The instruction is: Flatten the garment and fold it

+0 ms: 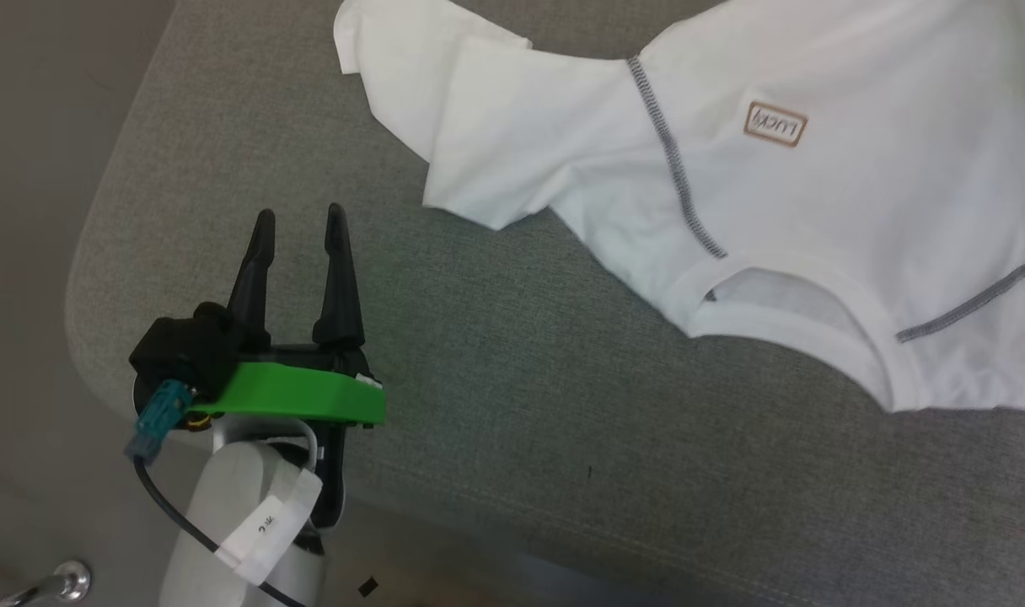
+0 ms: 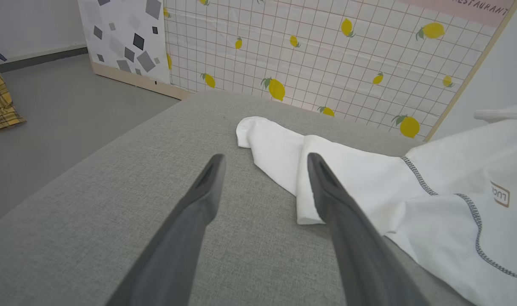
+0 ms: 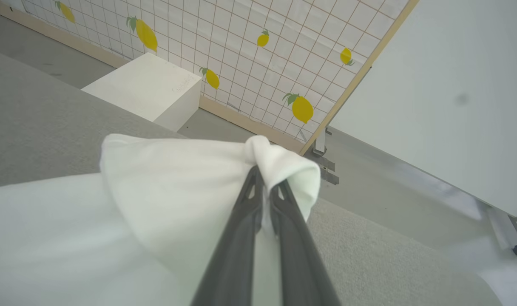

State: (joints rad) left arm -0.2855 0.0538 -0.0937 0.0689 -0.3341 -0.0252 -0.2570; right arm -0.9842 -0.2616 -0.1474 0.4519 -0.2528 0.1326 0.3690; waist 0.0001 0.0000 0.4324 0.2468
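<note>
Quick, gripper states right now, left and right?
Left gripper: open, holding nothing.
Right gripper: shut on a pinched fold of the T-shirt.

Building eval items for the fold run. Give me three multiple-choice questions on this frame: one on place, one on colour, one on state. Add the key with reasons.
1. Where is the left gripper relative to the garment?
A. On its neckline
B. Over bare grey cushion, beside its sleeve, not touching it
C. Clamped on its hem

2. What colour is the seam stitching?
A. Red
B. Yellow
C. Dark grey

3. What state is the right gripper in?
A. Shut on a fold of the garment
B. Wide open and empty
C. Shut on a white box

Key:
1 B: the head view shows cushion between its fingers and the sleeve.
2 C: a dark grey zigzag line runs along the white fabric.
3 A: the right wrist view shows white cloth pinched between its closed fingers.
</note>
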